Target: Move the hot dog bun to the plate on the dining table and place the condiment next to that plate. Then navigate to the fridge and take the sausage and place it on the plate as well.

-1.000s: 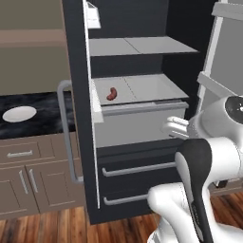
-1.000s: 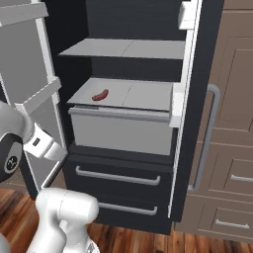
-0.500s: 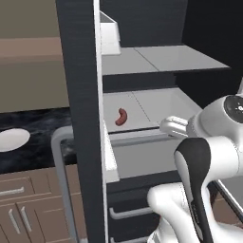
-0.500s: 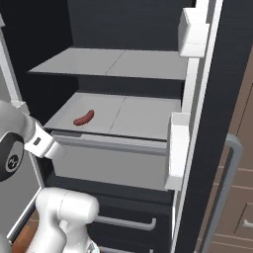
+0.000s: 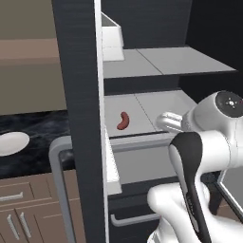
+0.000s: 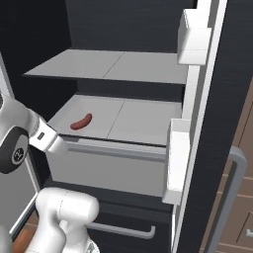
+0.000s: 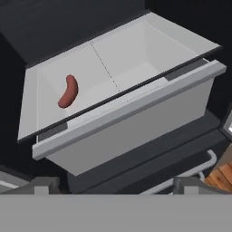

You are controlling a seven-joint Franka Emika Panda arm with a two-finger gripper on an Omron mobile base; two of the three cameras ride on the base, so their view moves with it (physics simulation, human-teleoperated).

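Driving has brought the base much closer to the fridge [image 6: 217, 99]: a second ago both base views took in the whole open cabinet with its lower drawers, and now the shelves fill them, a shift of the cameras and not of the contents. The sausage [image 5: 123, 120] lies where it was, on the lower glass shelf [image 6: 133, 118] above the white crisper drawer [image 7: 136, 122], toward the left side and well apart from the arm. The gripper [image 7: 115, 186] looks down on the shelf from the near side with its fingertips [image 7: 43, 185] set wide apart and nothing between them. Judging by this, the navigation leg is nearly finished, while reaching in, grasping the sausage and carrying it to the plate all remain. Whether the bun and condiment are already placed cannot be told from here.
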